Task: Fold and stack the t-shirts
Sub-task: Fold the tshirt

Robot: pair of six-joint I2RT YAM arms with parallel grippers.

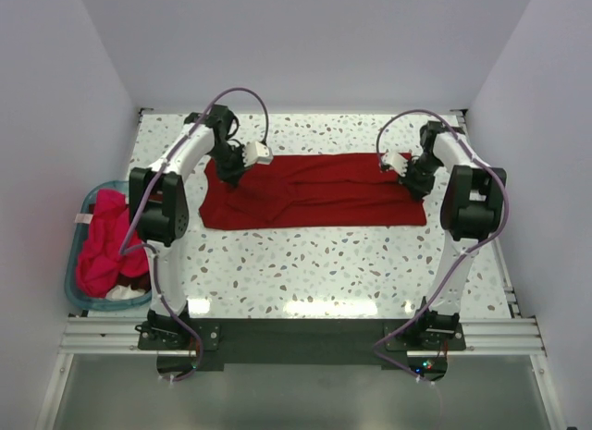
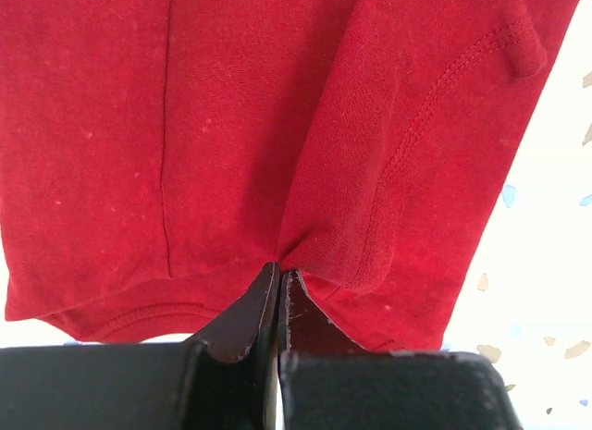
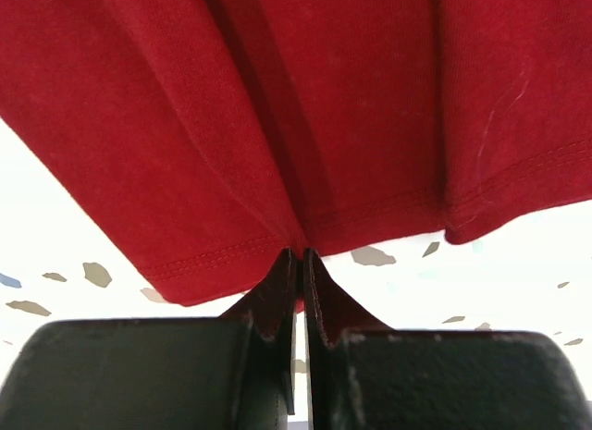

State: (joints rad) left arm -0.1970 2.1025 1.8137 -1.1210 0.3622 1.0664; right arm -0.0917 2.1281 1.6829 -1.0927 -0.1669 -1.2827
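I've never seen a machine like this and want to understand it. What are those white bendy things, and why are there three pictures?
They are two robot arms on a speckled table. One picture looks down from above; the other two come from cameras on each wrist. A crimson t-shirt lies folded into a long strip. The left hand pinches one end of it and the right hand pinches the other end. A teal basket at the left holds pinkish-red shirts waiting their turn.

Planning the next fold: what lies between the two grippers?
The crimson shirt, folded into a long strip from the left gripper to the right gripper, seen from overhead.
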